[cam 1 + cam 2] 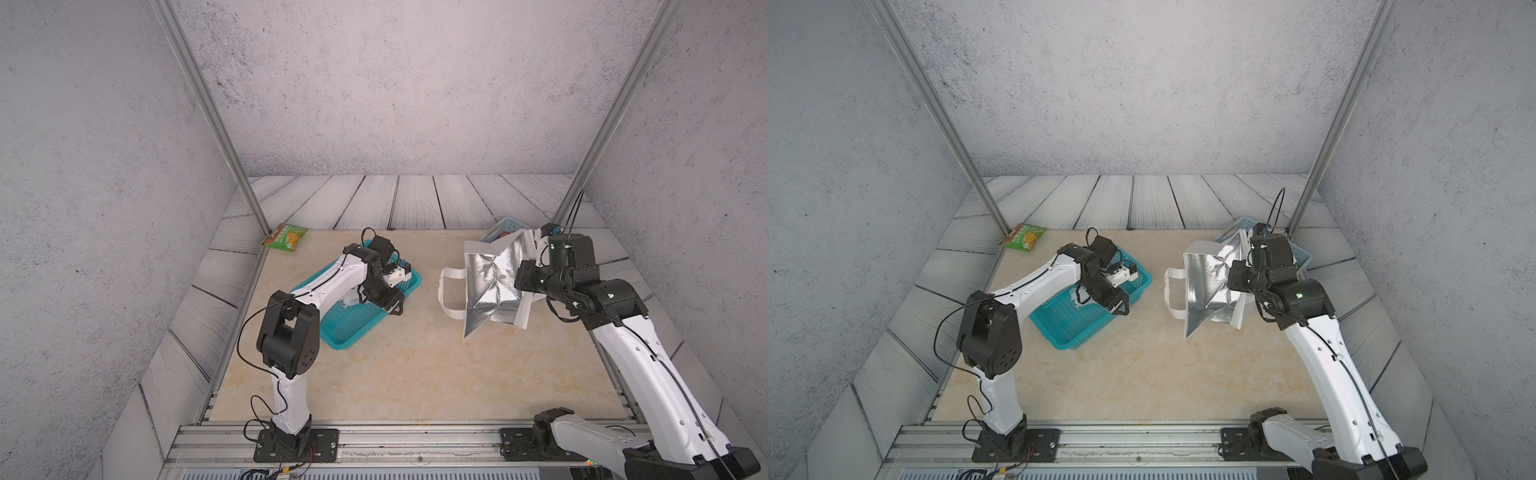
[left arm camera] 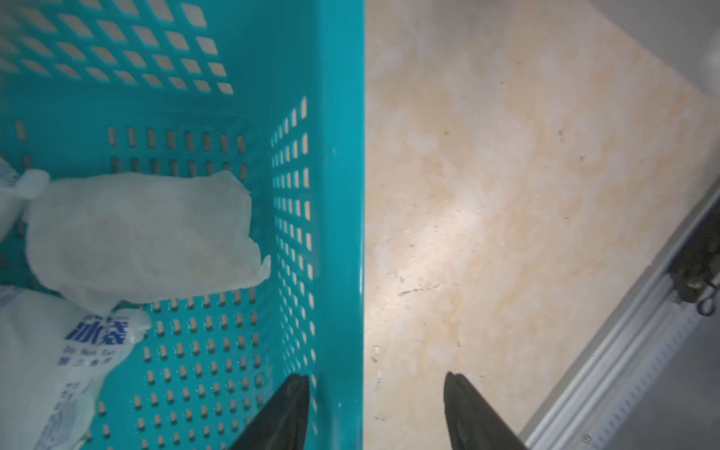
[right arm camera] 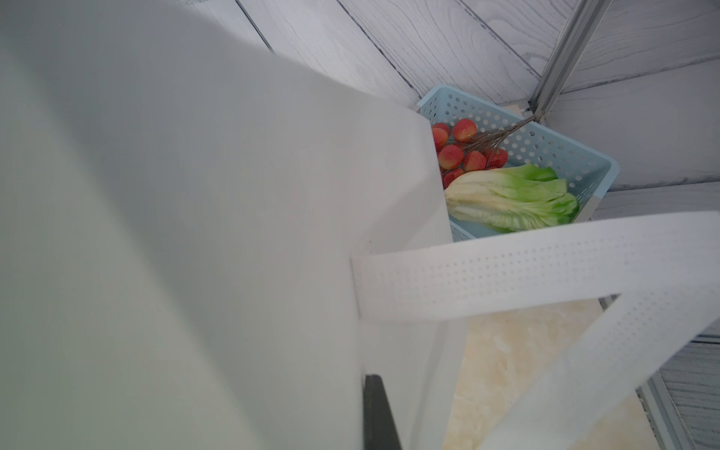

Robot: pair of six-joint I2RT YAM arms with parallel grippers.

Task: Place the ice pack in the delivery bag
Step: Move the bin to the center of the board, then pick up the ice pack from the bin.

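Black fingers [image 2: 288, 413] of the spread, empty left hand [image 2: 375, 389] straddled the wall of the teal perforated plastic basket [image 2: 339, 195]; closing there would likely pinch the wall, not the translucent white ice pack [image 2: 136, 233] lying inside. Well apart, the right hand [image 1: 535, 248] gripped an edge of the boxy white foil-lined delivery bag [image 1: 492, 282]; its creased mouth might sag shut before the pack arrived.

Bystanders on the beige marble-patterned tabletop [image 1: 415, 365]
A teal perforated plastic basket [image 1: 353, 324] sits left of centre. A pale blue perforated basket [image 3: 545, 144] in the far right corner holds red lychee-like fruits [image 3: 450, 156] and a green lettuce head [image 3: 514, 200]. A green-orange snack packet [image 1: 285, 237] lies far left.
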